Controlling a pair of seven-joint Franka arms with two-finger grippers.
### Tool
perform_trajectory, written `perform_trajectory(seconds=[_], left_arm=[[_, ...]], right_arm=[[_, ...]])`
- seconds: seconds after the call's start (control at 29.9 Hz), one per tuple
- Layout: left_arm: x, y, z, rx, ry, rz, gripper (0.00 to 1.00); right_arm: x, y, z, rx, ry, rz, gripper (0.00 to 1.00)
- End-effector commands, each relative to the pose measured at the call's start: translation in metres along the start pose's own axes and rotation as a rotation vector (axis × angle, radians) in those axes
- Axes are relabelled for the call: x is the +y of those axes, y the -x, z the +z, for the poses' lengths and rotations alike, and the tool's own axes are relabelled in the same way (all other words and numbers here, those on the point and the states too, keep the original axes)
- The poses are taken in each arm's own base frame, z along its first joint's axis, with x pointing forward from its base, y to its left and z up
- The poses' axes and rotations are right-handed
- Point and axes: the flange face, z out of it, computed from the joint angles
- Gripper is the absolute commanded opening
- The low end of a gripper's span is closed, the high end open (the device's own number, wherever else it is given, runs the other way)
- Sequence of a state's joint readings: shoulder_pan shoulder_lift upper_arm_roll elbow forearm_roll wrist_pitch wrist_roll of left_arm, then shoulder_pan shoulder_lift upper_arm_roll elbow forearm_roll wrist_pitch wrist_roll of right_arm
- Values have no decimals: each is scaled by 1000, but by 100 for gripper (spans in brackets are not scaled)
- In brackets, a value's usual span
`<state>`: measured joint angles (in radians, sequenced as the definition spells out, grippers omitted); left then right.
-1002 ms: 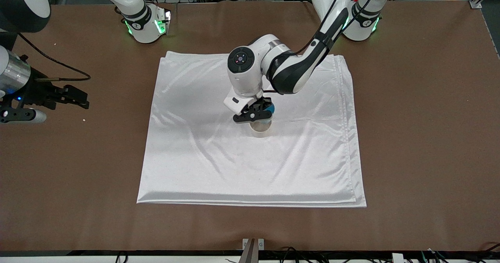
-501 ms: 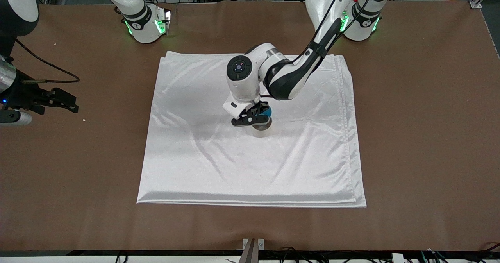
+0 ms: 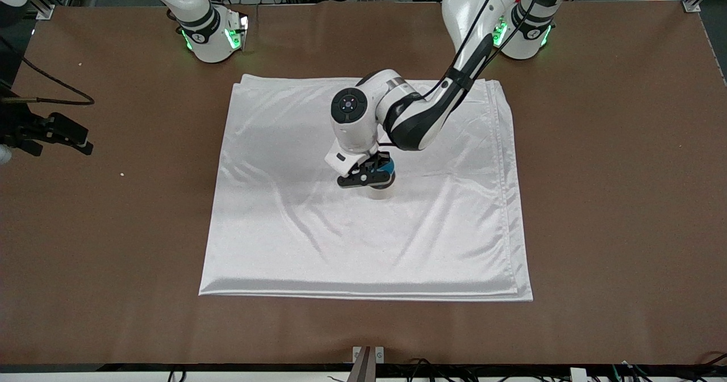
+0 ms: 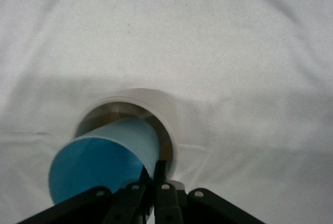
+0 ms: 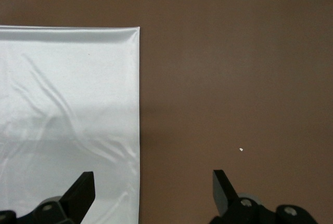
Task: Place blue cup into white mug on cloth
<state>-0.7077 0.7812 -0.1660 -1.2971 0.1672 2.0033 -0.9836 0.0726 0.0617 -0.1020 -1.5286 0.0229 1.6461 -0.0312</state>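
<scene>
Although already started into the mug, not yet let go, so counts as mostly done, not finished. Left to do, by the look of it: lower the last bit, straighten, release, lift clear.

Starting low in the front view: the cloth (image 3: pixel 363 246), spread flat and creased over the middle of the brown table (image 3: pixel 613 200), nearest edge folded in layers. Nothing else on this lower half.

Up at frame centre: the white mug (image 3: pixel 381 191), upright on the cloth, only a sliver showing beneath the gripper. Handle and face not visible. In the left wrist view, the mug's rim (image 4: pixel 165 110) ringing the lower end of the blue cup (image 4: pixel 99 164); cup tilted, far end inside the mouth, upper part above the rim. Nothing else to be seen in the mug. Bottomed out or not: cannot tell.

Directly above: the left gripper (image 3: pixel 363 177), pinching the blue cup (image 3: pixel 387 168) by its upper wall, fingers (image 4: pixel 158 169) pressed together on the thin plastic.

At mid-height on the frame's edge, toward the right arm's end of the table: the right gripper (image 3: pixel 79 142), waiting over bare table off the cloth, fingers spread wide and empty (image 5: pixel 153 187).
</scene>
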Motion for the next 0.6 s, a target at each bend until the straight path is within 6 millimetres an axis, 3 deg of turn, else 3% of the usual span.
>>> perform_trajectory(seconds=[0.0,0.33,0.47,0.57], left_arm=[[3,-4,-7,11,12,-18,17],[0,-7,-21,23,24,-23,31],[-5,-9,-44,41,35,-34,42],[-9,-8,-58,57,31,-48,57]], right_arm=[[0,18,-2,13,7,-17,100],[-2,21,-4,16,14,-83,100],[-1,25,0,6,13,-110,100],[-1,27,3,-2,10,-108,100]])
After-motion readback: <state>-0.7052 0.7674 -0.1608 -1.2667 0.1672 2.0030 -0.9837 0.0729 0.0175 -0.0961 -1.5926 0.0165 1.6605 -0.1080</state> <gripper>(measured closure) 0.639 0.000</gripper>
